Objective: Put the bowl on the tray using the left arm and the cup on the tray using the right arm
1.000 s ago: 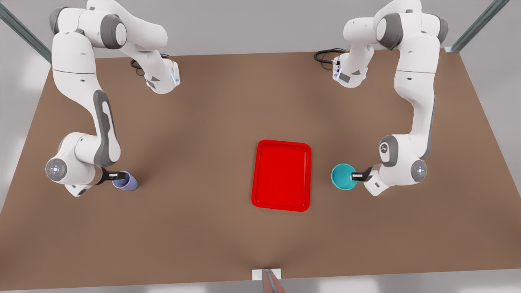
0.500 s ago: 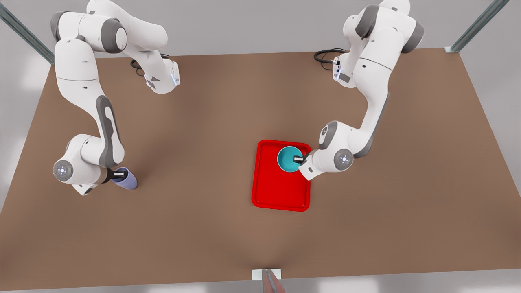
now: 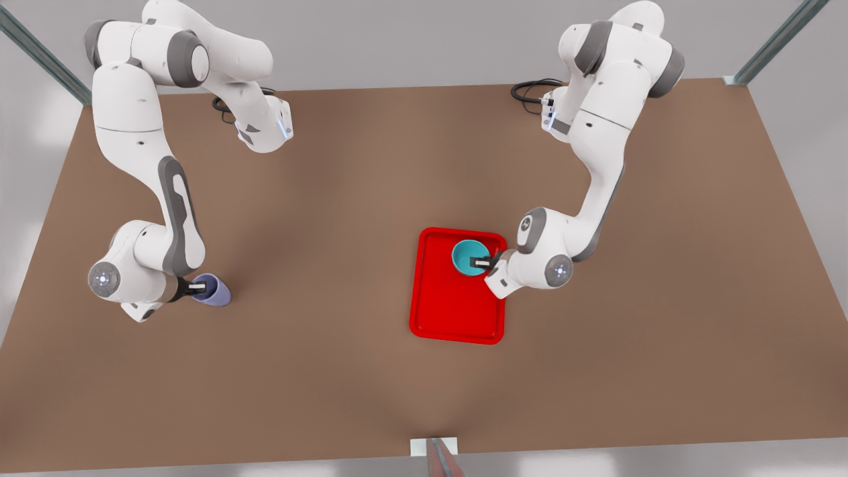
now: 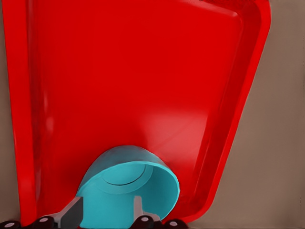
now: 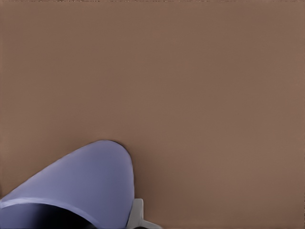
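1. Front view: the bowl (image 3: 469, 256) sits over the upper right part of the tray (image 3: 457, 311), the left gripper's fingers open around its rim. Judged stage: bowl delivered, left arm's withdrawal pending.
2. Left wrist view: one finger (image 4: 137, 210) lies inside the bowl (image 4: 128, 191), the other outside.
3. Front view, lower left: the cup (image 3: 213, 291), tilted, is clamped by the right gripper (image 3: 197, 287), over the desk (image 3: 331, 185), well apart from the tray. Cup transfer remains.
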